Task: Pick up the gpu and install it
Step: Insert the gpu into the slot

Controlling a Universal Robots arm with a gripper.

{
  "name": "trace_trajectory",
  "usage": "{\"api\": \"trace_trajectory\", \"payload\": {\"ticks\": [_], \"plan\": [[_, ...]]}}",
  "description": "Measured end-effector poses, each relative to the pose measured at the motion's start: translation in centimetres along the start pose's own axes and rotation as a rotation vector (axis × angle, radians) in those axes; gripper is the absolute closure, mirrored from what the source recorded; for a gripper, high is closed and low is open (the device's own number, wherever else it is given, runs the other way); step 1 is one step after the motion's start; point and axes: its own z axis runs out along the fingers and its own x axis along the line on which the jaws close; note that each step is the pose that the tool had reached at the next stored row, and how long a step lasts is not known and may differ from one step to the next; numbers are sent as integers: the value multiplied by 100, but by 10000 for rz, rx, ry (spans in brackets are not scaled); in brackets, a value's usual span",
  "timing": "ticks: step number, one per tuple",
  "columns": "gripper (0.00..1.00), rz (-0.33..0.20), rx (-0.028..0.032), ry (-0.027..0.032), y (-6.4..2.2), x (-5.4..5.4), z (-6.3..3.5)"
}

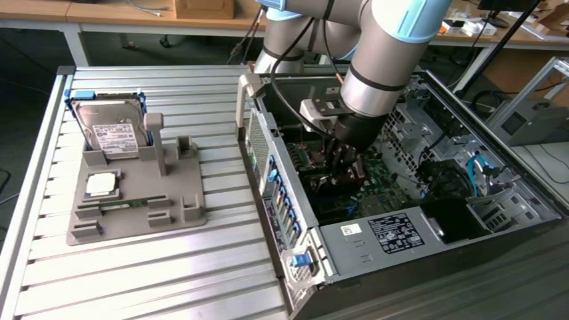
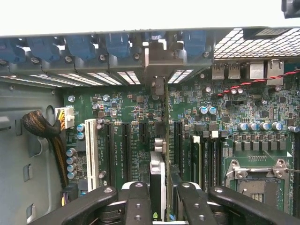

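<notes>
Looking over the ribbed aluminium table (image 1: 133,280), I see the open grey steel computer case (image 1: 266,133) lying on its side. That turns the board face-up, so a card can go straight down into it. The grey-and-blue robot arm (image 1: 382,67) reaches down into the case from above.

On the exterior view's left sits the flat grey plastic parts stand (image 1: 133,223), well apart from the case. It props the boxy silver hard drive with its white label (image 1: 111,130) upright so each part can be gripped cleanly.

In the wrist view the green motherboard (image 2: 136,112) spreads out below the camera. The black-fingered gripper (image 2: 163,199) has its jaws pinching the gpu, the thin dark expansion card (image 2: 158,173), by its two flat faces. The card stands on edge and runs away from the fingers towards the rear wall. Its narrow silver bracket (image 2: 157,58) sits at the wall's opening, among the row of blue retaining clips (image 2: 79,47).

I judge that this edge-on hold keeps the connector pointing down at the board. The card lies parallel to the long black expansion slots (image 2: 126,150) on either side of it. Whether it is seated I cannot tell, since the card hides its own slot.

The slim green memory stick (image 1: 133,202) stands on its long edge in the stand.
</notes>
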Motion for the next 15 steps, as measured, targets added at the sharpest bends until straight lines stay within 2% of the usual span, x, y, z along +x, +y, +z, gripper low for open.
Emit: {"api": "trace_trajectory", "payload": {"ticks": [15], "plan": [[73, -93, 3, 2, 0, 0, 10]]}}
